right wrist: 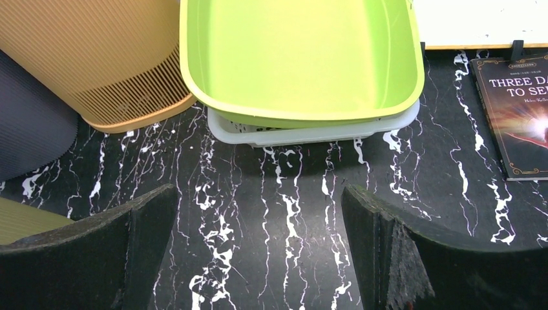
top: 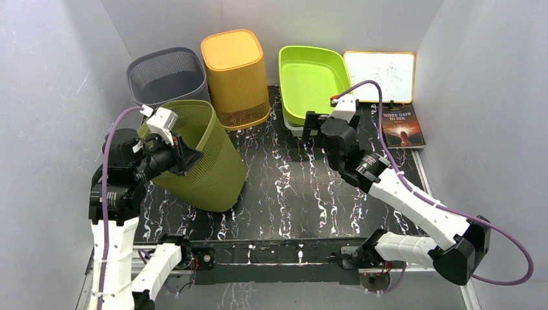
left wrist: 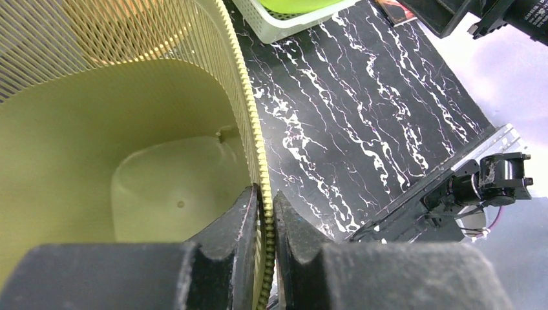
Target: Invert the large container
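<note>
Left arm (top: 123, 174) raised, jaws pinched shut; right arm (top: 400, 190) extended, jaws wide.

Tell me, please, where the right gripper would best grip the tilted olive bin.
Probably the thin top rim of the olive bin, opposite the left gripper, which pinches it. Come from the table's middle, one finger inside, one outside: the body looks too wide for the open right gripper.
</note>
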`<state>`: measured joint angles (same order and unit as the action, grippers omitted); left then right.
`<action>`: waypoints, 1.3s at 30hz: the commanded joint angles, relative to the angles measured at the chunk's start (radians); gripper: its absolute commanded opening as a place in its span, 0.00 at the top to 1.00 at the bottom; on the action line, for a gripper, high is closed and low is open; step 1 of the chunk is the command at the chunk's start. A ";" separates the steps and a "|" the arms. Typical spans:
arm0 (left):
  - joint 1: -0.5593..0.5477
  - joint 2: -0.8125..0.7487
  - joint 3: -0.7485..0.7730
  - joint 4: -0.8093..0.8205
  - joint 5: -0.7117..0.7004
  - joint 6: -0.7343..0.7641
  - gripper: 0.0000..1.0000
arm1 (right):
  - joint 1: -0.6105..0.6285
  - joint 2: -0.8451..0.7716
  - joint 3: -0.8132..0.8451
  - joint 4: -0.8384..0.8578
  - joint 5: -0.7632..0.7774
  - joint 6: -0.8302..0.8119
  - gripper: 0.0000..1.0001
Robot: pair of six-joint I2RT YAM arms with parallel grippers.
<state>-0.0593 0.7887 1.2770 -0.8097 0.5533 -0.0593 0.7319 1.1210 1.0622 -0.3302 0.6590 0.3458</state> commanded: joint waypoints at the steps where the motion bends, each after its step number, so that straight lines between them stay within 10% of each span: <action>1: 0.004 0.017 -0.025 0.004 0.044 -0.007 0.76 | -0.001 -0.007 0.062 -0.005 0.011 -0.010 0.02; 6: 0.004 0.024 -0.021 0.054 0.117 -0.053 0.42 | -0.001 0.015 0.086 -0.041 -0.023 -0.020 0.02; 13: 0.004 0.028 0.097 0.158 0.192 -0.196 0.27 | 0.004 0.008 0.118 -0.051 -0.114 -0.051 0.02; 17: 0.004 0.040 0.211 0.213 0.071 -0.275 0.22 | 0.046 0.020 0.163 -0.053 -0.198 -0.076 0.02; 19: 0.004 0.058 0.278 0.215 -0.046 -0.285 0.03 | 0.097 0.045 0.212 -0.058 -0.235 -0.094 0.02; 28: 0.004 0.207 0.529 0.179 -0.376 -0.228 0.02 | 0.486 0.344 0.542 -0.068 -0.236 -0.284 0.02; 39: 0.004 0.139 0.624 0.236 -0.561 -0.191 0.02 | 0.602 0.499 0.671 -0.021 -0.357 -0.351 0.03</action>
<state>-0.0589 0.9852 1.8835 -0.6285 0.0605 -0.2684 1.2976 1.5745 1.6192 -0.4091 0.3439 0.0536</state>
